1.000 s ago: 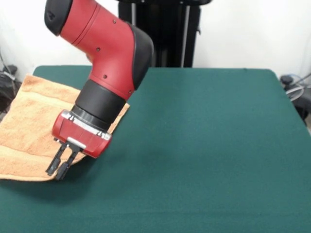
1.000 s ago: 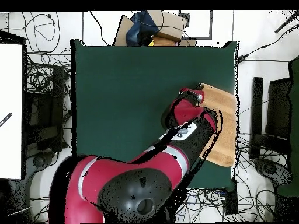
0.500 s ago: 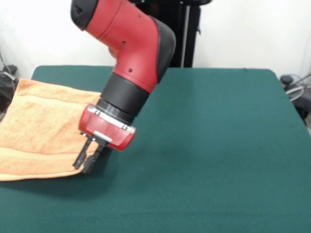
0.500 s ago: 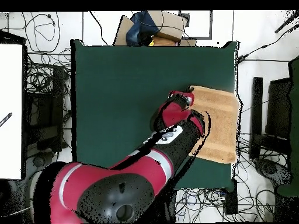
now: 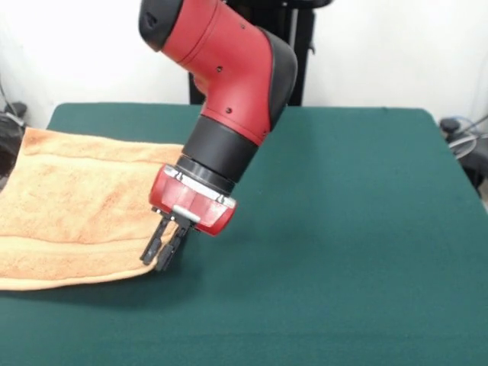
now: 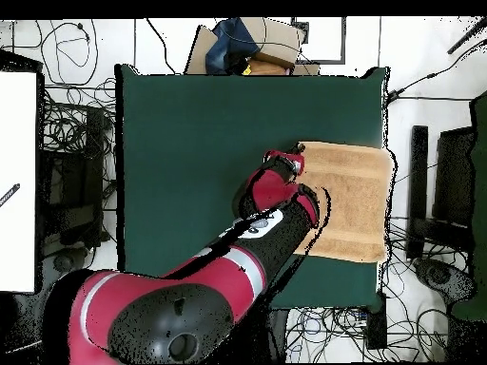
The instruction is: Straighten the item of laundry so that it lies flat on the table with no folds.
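Note:
The tan-orange towel (image 5: 69, 206) lies spread at the left side of the dark green table (image 5: 343, 229), with band stripes running along its near and far edges. Its left part reaches the table's edge. My gripper (image 5: 162, 255) points down at the towel's near right corner, fingers close together and pinched on that corner a little above the table. In the overhead view the towel (image 6: 352, 200) lies at the table's (image 6: 190, 143) right edge, and the gripper (image 6: 297, 155) is at its upper left corner, with the red arm covering part of the towel's left edge.
The black pedestal (image 5: 259, 46) stands behind the table's far edge. In the overhead view a cardboard box (image 6: 252, 43) sits beyond the table's top edge, a white panel (image 6: 17, 181) is at the left, and cables lie around the table.
The gripper has moved right in the front view, dragging the towel's near corner with it. The towel has spread wider and flatter across the table.

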Robot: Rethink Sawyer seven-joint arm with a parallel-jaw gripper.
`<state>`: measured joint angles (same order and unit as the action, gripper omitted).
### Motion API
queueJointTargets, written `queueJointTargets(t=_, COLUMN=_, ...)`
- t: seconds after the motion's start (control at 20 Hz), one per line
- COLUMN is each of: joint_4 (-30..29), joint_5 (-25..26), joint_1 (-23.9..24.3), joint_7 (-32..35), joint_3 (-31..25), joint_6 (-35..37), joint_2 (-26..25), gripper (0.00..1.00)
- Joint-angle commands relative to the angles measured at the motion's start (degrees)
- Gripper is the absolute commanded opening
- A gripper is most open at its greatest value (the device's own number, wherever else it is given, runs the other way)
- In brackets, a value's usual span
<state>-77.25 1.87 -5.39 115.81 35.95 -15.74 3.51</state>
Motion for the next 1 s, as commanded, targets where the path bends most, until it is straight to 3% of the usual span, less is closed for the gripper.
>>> queueJointTargets(t=0.05, joint_4=-3.59, joint_5=-4.27, joint_1=-1.66, joint_7=10.37, joint_3=-5.36, joint_6=-3.23, joint_2=-1.87, gripper=0.00)
queueJointTargets(t=1.0, joint_4=-7.04, joint_5=-10.85, joint_1=-6.25, joint_7=10.73, joint_3=-4.84, joint_6=-0.62, joint_2=-0.36, gripper=0.00)
